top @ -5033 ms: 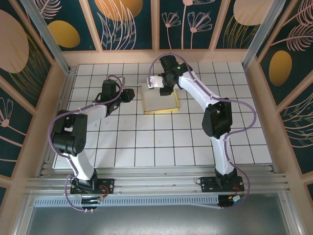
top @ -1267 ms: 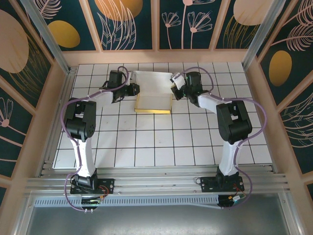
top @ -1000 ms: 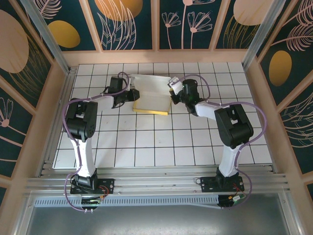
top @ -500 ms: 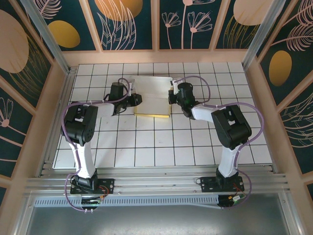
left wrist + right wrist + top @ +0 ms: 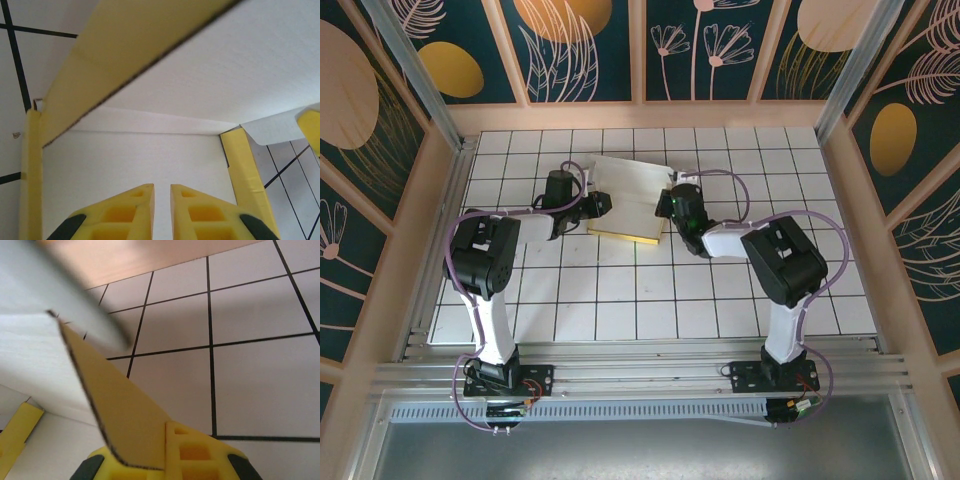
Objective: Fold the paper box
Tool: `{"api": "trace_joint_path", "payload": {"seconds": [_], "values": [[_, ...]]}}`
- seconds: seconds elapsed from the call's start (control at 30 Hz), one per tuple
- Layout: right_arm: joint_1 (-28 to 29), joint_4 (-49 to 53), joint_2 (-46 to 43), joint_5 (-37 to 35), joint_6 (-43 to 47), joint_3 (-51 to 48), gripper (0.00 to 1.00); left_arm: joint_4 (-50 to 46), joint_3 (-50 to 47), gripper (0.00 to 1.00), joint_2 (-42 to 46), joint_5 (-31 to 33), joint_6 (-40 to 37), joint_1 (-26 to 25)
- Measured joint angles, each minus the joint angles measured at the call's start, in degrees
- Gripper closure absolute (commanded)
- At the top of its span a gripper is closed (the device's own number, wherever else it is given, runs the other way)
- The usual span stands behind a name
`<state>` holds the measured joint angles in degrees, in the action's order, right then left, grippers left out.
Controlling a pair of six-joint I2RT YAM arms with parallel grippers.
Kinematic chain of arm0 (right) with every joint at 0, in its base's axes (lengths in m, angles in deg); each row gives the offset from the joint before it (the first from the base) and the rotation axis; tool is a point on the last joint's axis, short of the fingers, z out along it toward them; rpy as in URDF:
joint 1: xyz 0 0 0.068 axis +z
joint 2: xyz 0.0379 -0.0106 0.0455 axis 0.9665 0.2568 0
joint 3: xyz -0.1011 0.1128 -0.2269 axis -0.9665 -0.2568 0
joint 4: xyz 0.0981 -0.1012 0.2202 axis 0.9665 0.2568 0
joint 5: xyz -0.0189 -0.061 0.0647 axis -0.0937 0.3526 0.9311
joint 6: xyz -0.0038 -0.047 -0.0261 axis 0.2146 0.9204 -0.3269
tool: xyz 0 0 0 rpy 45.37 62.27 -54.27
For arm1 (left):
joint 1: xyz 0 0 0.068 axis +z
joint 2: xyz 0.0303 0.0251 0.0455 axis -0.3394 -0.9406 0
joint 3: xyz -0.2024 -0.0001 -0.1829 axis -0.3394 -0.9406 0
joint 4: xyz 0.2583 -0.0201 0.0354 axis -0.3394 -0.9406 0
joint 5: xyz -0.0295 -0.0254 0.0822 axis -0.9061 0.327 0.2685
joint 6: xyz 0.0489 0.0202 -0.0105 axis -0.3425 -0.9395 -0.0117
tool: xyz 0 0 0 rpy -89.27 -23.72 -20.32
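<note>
On the tabletop (image 5: 620, 290) the paper box (image 5: 625, 190) sits half-raised between both hands, right hand (image 5: 165, 432) pinching a yellow flap, left hand (image 5: 162, 189) narrowed to a slit, apparently empty

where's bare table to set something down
Free: the table's near rows between the two arms, and its far right corner. Crowded: far middle, where left gripper and right gripper flank the paper box.

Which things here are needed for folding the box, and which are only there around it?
For the job:
- paper box
- left gripper, at its left side
- right gripper, at its right flap

Only surroundings:
- tiled table
- patterned wall panels
</note>
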<state>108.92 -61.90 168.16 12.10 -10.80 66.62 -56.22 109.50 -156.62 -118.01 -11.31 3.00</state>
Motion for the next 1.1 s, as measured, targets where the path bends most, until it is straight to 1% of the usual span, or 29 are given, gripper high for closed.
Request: {"api": "trace_joint_path", "payload": {"seconds": [0.07, 0.33, 0.5, 0.6, 0.67, 0.8, 0.9, 0.97, 1.1], "values": [[1.3, -2.1, 0.0, -2.4, -0.5, -1.4, 0.99, 0.3, -0.5, 0.84, 0.0, 0.0, 0.2, 0.0], [4.1, -7.1, 0.0, -8.0, -2.0, -4.7, 0.98, 1.5, -1.7, 0.84, 0.3, 0.0, 0.6, 0.0], [6.2, -9.4, 1.0, -12.5, -4.0, -5.3, 0.97, 2.0, -3.1, 0.83, 1.0, 0.0, 0.9, 0.0], [6.7, -10.5, 1.5, -14.3, -3.7, -5.4, 0.98, 3.0, -5.8, 0.76, 2.8, -0.3, 1.3, 0.0], [6.8, -11.4, 1.5, -14.7, -1.7, -6.0, 0.98, 3.0, -7.9, 0.71, 4.9, -0.5, 1.3, 0.0], [7.0, -13.2, 1.0, -15.3, 5.1, -7.6, 0.98, 3.0, -11.4, 0.54, 10.4, -0.6, 1.2, 0.0], [7.1, -13.7, 0.6, -16.2, 9.1, -8.5, 0.99, 3.3, -13.7, 0.45, 15.4, -0.4, 1.3, 0.0], [7.1, -14.3, 0.6, -16.4, 11.0, -8.9, 0.99, 3.9, -15.2, 0.41, 18.6, -0.4, 1.5, 0.0], [7.2, -14.9, 0.6, -16.3, 14.4, -9.2, 0.99, 4.4, -18.0, 0.39, 23.3, 0.0, 1.7, 0.0]]}}
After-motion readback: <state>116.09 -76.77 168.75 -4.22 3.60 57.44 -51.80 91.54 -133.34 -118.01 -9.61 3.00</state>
